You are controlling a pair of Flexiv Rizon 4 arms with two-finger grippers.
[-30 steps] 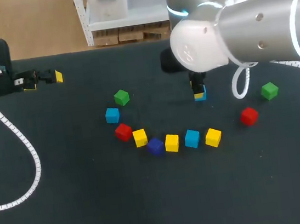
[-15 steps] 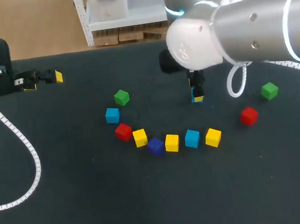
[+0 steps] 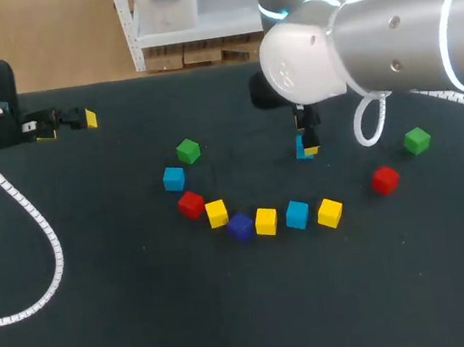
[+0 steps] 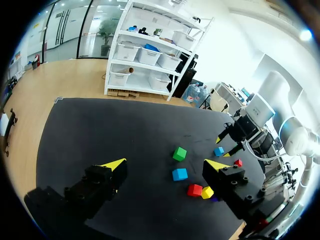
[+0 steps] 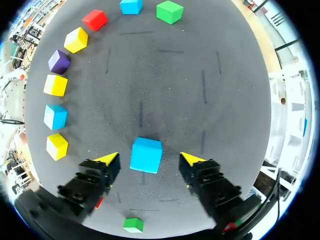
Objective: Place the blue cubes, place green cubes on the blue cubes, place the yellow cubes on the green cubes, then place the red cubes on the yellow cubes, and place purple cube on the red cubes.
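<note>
While its jaws stand apart, the right tool [image 5: 149,158] straddles a blue cube [image 5: 146,155] resting on the bench [image 5: 200,75]; small, rigid and probably light, the cube should suit a squeeze across opposite flat faces.

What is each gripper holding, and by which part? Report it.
Nothing. The blue cube lies untouched between the right gripper's open fingers; the left gripper is open and empty.

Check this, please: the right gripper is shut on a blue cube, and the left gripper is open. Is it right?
Not quite: the right gripper is open, the blue cube lying untouched between its fingers, as the right wrist view shows. The left gripper is open.
</note>
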